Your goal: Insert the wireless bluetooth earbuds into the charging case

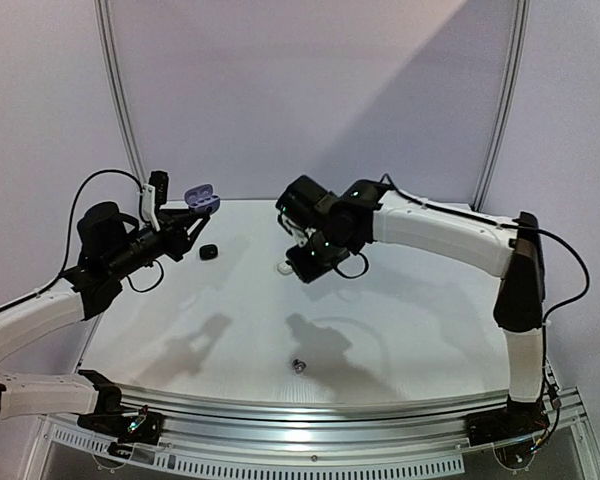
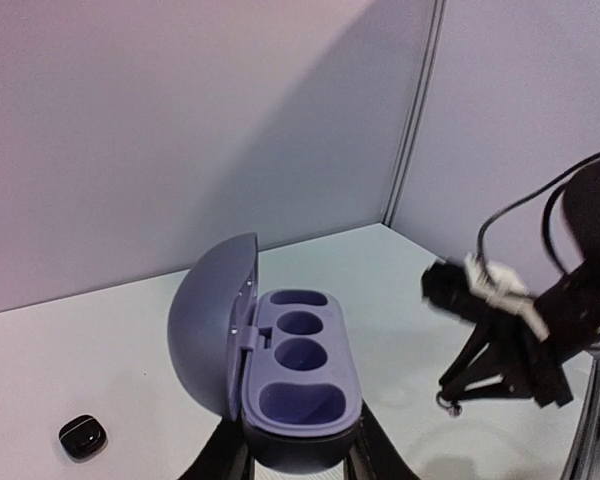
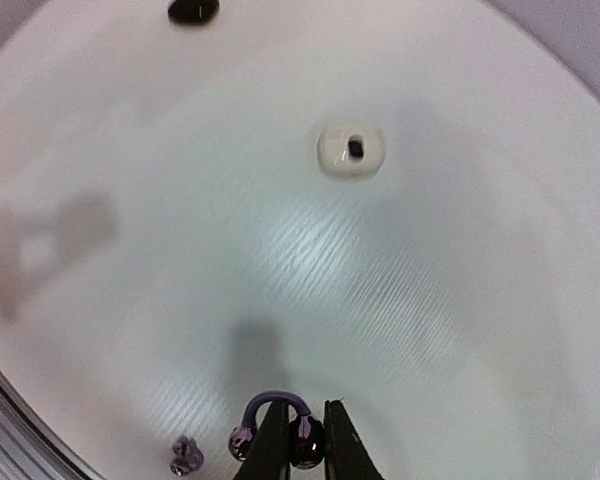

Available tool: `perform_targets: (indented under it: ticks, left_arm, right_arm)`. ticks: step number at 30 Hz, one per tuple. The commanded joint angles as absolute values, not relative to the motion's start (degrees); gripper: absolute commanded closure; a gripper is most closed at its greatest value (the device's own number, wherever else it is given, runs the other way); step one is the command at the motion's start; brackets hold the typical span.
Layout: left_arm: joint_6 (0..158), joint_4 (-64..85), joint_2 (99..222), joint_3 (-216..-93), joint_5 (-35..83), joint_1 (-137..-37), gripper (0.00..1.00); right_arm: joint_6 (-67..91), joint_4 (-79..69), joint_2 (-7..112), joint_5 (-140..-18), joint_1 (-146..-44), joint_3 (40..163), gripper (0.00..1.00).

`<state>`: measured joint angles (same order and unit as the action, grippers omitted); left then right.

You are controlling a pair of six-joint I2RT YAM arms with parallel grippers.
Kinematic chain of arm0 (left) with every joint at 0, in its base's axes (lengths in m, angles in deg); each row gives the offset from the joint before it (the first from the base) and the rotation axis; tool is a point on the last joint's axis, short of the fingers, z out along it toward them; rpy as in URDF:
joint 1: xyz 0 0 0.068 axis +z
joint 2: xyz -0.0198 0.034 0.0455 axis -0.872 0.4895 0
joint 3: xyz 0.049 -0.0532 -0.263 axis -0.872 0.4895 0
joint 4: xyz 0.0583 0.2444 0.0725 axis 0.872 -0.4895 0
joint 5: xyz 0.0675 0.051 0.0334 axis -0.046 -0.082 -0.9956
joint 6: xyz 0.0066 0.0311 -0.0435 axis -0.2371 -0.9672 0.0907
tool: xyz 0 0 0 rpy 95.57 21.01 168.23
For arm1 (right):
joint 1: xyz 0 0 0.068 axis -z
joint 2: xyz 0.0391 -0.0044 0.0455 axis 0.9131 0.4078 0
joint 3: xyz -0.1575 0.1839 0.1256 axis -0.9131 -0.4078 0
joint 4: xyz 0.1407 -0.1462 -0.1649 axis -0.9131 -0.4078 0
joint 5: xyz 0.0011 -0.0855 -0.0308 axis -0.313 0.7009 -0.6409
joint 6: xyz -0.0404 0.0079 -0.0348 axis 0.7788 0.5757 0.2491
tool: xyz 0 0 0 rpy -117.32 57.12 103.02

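Loose earbud [image 1: 298, 365]: nearest you, lying alone on the white table [image 1: 430, 330] close to its front edge.
Held earbud [image 3: 305, 442]: glossy and dark purple, up in the air farther in than the loose one. A lilac arc curves off beside it, and you cannot tell whether that is part of it.
Right gripper [image 3: 306, 425]: fingers pressed together, pinching the held earbud at their tips, hanging above the table.
White case [image 1: 284, 266]: on the table midway back, with a dark spot at its centre.
Black case [image 1: 208, 252]: to your left of the white one, apart from it.
Charging case [image 2: 300, 370]: lilac, far back on your left, held off the table, lid swung open, wells facing up.
Left gripper [image 2: 300, 455]: clamped on the charging case's base, one finger on each side.
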<state>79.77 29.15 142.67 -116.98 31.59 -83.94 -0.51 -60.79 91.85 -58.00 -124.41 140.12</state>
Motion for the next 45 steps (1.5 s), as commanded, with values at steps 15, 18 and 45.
perform_targets:
  ticks: [15, 18, 45]
  left_arm:
    - [73.1, 48.1, 151.6, -120.7, 35.3, -91.5, 1.00]
    - [69.0, 51.7, 151.9, -120.5, 35.3, -92.1, 1.00]
    - [74.6, 52.6, 152.7, -123.2, 31.3, -92.1, 1.00]
  right_arm:
    - [25.1, -12.5, 84.4, -39.7, -131.1, 148.3, 0.98]
    - [26.5, -11.2, 85.9, -41.0, -131.7, 148.4, 0.98]
    - [29.3, -6.4, 91.9, -39.7, -133.1, 148.5, 0.99]
